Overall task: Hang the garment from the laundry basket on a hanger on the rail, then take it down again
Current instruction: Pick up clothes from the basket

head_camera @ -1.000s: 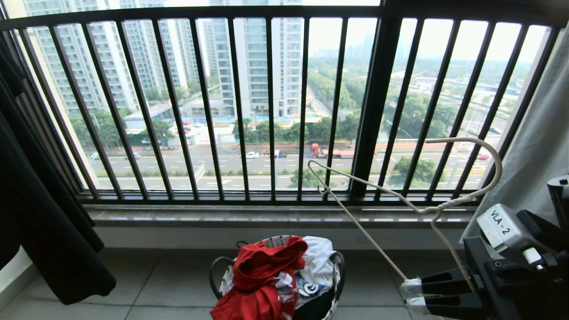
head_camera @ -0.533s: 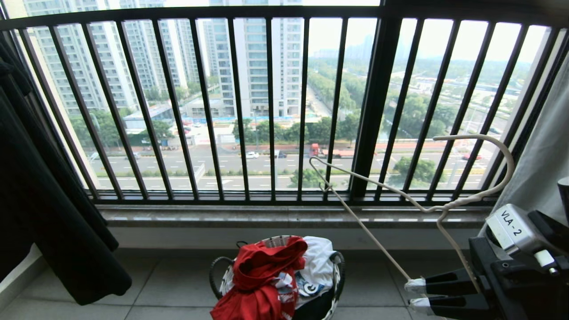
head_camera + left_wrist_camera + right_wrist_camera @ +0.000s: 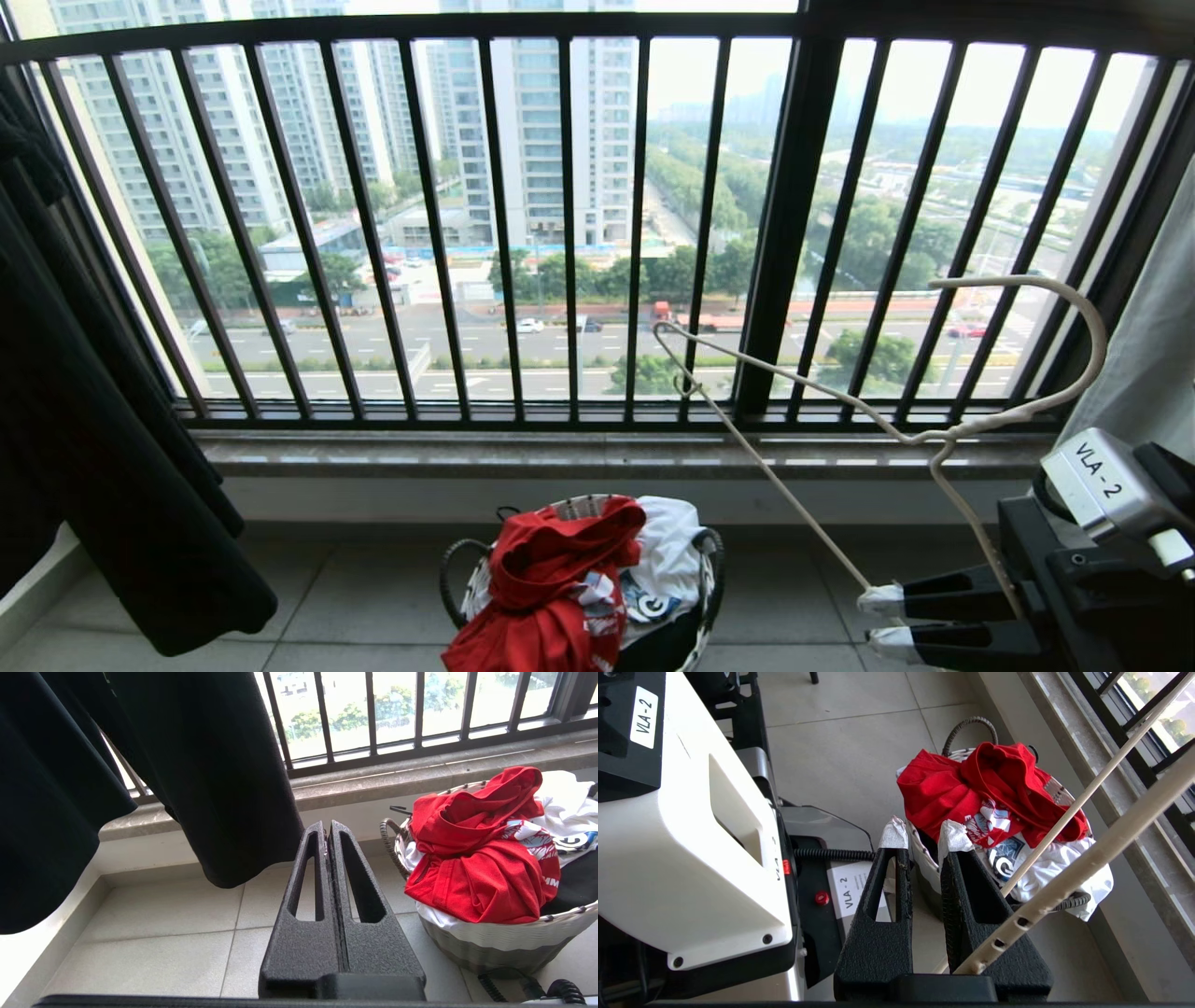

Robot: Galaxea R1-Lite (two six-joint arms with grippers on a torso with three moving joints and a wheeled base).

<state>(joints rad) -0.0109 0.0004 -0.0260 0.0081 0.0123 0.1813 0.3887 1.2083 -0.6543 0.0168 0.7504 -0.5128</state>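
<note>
Right gripper (image 3: 878, 616) (tape-tipped) pinches thin wire hanger (image 3: 896, 434); left gripper (image 3: 327, 835) clenched.

Red cloth garment (image 3: 546, 597) in a woven basket (image 3: 490, 945) (matt), pitted off-white wire hanger (image 3: 803, 509)

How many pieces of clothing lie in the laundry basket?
3, maybe more underneath: the red T-shirt on top toward the left, a white printed garment on the right, and a black garment low at the basket's near edge.
</note>
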